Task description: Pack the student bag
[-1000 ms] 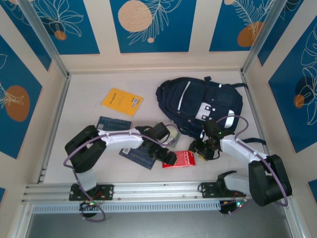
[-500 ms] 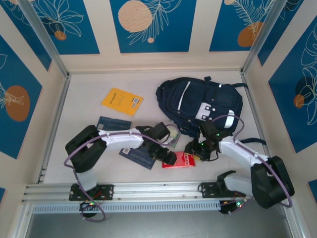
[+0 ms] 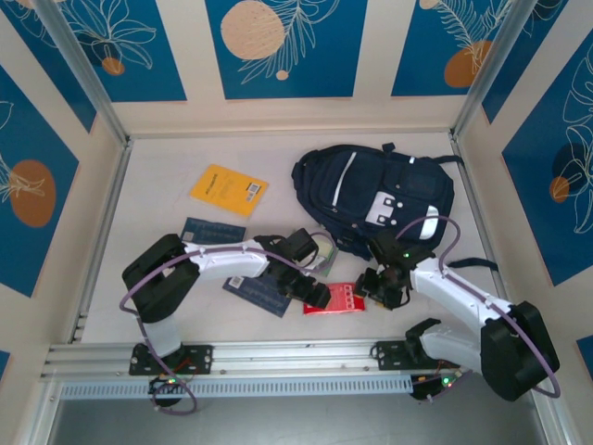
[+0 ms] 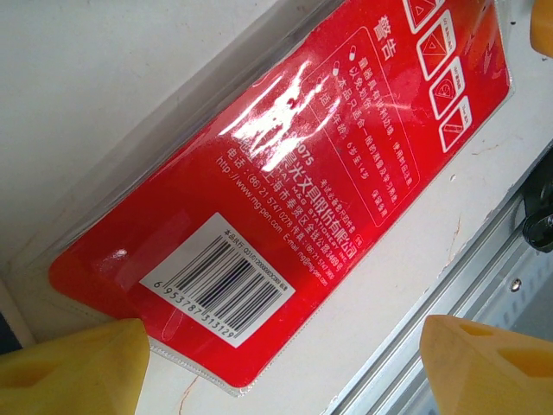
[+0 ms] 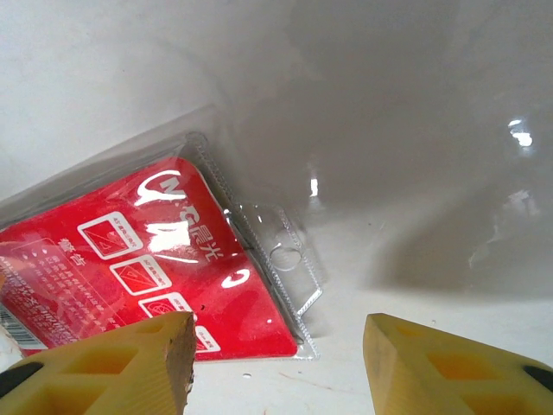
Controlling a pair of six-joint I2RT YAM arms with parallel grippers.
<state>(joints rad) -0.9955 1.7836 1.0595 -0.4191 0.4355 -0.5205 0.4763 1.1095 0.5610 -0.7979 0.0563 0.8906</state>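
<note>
The work surface is a white table (image 3: 167,232) enclosed by cream walls carrying blue panels with leaf and circle motifs (image 3: 278,46), with an aluminium rail (image 3: 278,357) along the near edge where both arm bases are mounted. The student bag (image 3: 371,190) lies flat in the far right part of the table, its white stripes facing up, apart from both grippers. A yellow booklet (image 3: 229,190) lies to the left of the bag. Two dark blue booklets are nearer the rail, one (image 3: 212,230) beside the left arm and one (image 3: 259,295) partly under it. A red blister pack (image 3: 345,298) lies flat on the table between the two grippers. The left gripper (image 3: 315,295) is at the pack's left end. In the left wrist view its yellow fingers (image 4: 78,363) are spread wide, with the barcode end of the pack (image 4: 285,190) between them and nothing gripped. The right gripper (image 3: 378,286) is at the pack's right end. In the right wrist view its fingers (image 5: 449,363) are also apart, with the red corner and the clear hanging tab of the pack (image 5: 130,259) reaching in between them, next to the left finger.
</note>
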